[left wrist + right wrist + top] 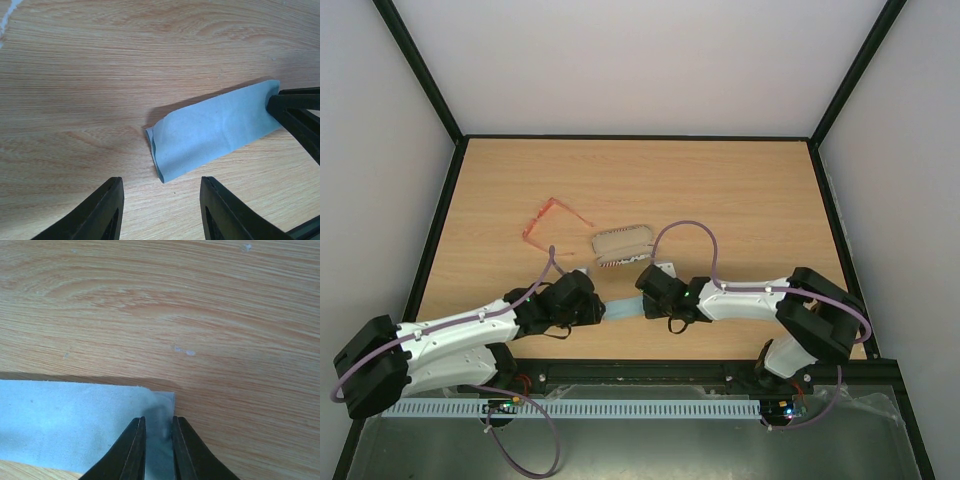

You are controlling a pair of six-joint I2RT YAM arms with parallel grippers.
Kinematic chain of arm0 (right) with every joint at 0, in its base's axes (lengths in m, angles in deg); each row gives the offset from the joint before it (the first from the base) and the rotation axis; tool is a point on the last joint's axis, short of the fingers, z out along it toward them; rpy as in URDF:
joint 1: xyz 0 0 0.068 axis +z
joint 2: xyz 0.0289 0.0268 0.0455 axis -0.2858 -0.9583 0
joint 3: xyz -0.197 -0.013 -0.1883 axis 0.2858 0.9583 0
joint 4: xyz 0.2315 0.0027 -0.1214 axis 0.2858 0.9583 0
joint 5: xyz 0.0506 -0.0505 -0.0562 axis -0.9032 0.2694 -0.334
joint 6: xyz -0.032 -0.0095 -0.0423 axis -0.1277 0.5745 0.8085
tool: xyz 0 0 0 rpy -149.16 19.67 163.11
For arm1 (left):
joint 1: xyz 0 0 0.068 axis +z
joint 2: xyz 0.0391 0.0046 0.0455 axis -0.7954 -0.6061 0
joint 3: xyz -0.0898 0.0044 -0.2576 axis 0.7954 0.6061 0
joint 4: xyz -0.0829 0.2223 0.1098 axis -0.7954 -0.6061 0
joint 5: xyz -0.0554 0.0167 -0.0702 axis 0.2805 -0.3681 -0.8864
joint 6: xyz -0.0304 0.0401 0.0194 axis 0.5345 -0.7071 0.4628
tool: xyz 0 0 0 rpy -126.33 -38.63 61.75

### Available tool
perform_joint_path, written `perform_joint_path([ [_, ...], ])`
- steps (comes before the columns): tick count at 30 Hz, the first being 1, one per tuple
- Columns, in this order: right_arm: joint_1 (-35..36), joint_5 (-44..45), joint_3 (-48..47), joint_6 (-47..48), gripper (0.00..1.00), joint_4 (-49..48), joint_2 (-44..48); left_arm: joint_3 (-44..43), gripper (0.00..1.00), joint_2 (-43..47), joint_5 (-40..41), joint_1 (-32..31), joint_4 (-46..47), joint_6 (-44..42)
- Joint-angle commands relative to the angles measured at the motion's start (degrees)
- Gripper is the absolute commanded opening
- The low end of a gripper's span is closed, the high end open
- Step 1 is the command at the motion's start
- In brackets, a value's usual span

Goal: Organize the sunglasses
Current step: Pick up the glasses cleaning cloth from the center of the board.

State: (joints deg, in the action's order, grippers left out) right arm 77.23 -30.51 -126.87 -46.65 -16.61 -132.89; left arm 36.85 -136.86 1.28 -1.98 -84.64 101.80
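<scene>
The sunglasses (552, 222), red-orange with thin arms, lie open on the table, back left of both arms and touched by neither. A folded light blue cloth (623, 309) (215, 130) (65, 425) lies between the two grippers. My right gripper (643, 298) (159, 427) is nipped on the cloth's right end, with a puckered ridge of fabric between its narrow jaws. In the left wrist view its black fingers (292, 107) sit on that same end. My left gripper (601, 308) (162, 195) is open just short of the cloth's left end, holding nothing.
The oblong flag-printed case (623, 244) lies open behind the grippers, right of the sunglasses. Black frame rails (440, 220) border the wooden table (720, 190) on the left, right and back. White specks (184, 350) mark the wood near the cloth.
</scene>
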Motion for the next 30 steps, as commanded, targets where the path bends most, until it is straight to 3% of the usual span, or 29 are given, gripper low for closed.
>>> perform_joint_path([
  [1, 0.6, -1.2, 2.9, -0.7, 0.14, 3.9, -3.1, 0.8, 0.44, 0.9, 0.1, 0.4, -0.5, 0.0],
  [8, 1.1, -3.1, 5.3, -2.1, 0.02, 1.1, -3.3, 0.9, 0.44, 0.7, -0.3, 0.4, 0.0, 0.2],
  [15, 1.1, -4.9, 9.2, -7.7, 0.01, -4.8, 1.1, 1.1, 0.44, 0.4, -1.1, 0.4, 0.8, 0.7],
  [30, 1.1, -1.4, 9.1, -8.9, 0.01, -3.6, 3.4, 0.4, 0.39, -7.1, -0.8, -2.7, 2.6, 3.2],
])
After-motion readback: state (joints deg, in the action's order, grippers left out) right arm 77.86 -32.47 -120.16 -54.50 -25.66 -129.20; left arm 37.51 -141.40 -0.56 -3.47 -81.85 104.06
